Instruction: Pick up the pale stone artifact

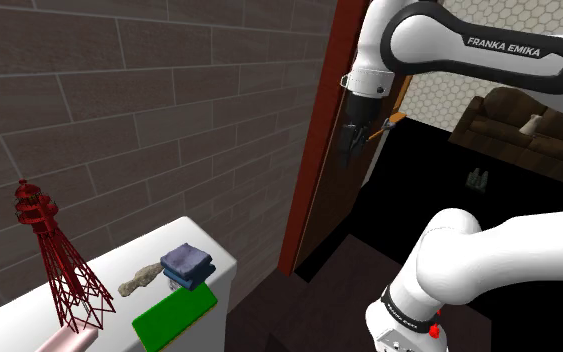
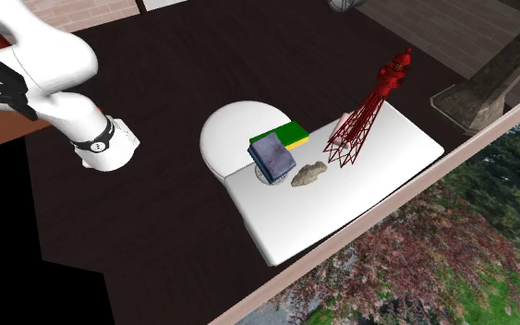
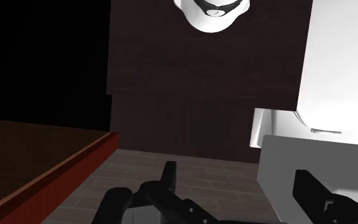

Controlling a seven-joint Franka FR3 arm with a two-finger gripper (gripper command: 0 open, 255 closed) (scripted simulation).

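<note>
Pale stone artifact (image 1: 140,281) on white table (image 2: 341,212), near red lattice tower (image 1: 37,212); black gripper (image 1: 348,155) well apart, fingers spread, empty.

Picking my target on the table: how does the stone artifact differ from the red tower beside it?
The stone artifact is pale and solid; the red tower is open lattice. The stone artifact lies low; the red tower stands tall. Both rest on the white table.

A home: brown sofa (image 1: 514,125) beyond a red door frame (image 1: 314,150), brick wall (image 1: 119,100).
</note>
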